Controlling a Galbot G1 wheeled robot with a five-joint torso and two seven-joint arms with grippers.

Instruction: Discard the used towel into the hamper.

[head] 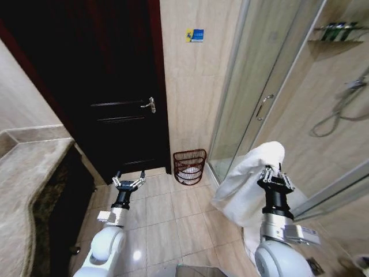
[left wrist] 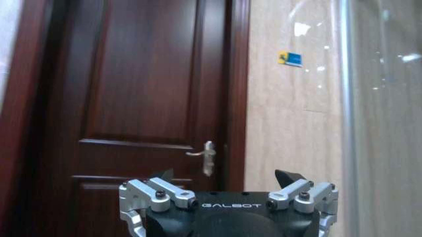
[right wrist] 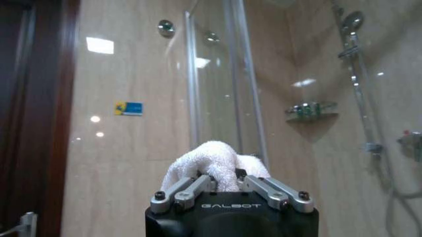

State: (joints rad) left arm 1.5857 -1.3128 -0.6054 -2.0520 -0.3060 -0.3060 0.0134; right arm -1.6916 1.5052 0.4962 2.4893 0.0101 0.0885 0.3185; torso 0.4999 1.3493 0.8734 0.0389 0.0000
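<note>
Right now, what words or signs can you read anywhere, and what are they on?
"GALBOT" on the left gripper, which is open, in front of the door.
"GALBOT" on the right gripper, shut on the towel.
Blue and yellow sticker on the wall: too small to read.
Bottles on the shower shelf: labels too small to read.

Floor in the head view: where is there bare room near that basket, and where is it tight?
Bare tiles run from the hamper back toward the robot, between the open left gripper and the right gripper clamping the towel. Tight spots: the hamper's corner between dark door and shower glass; beside the counter.
</note>
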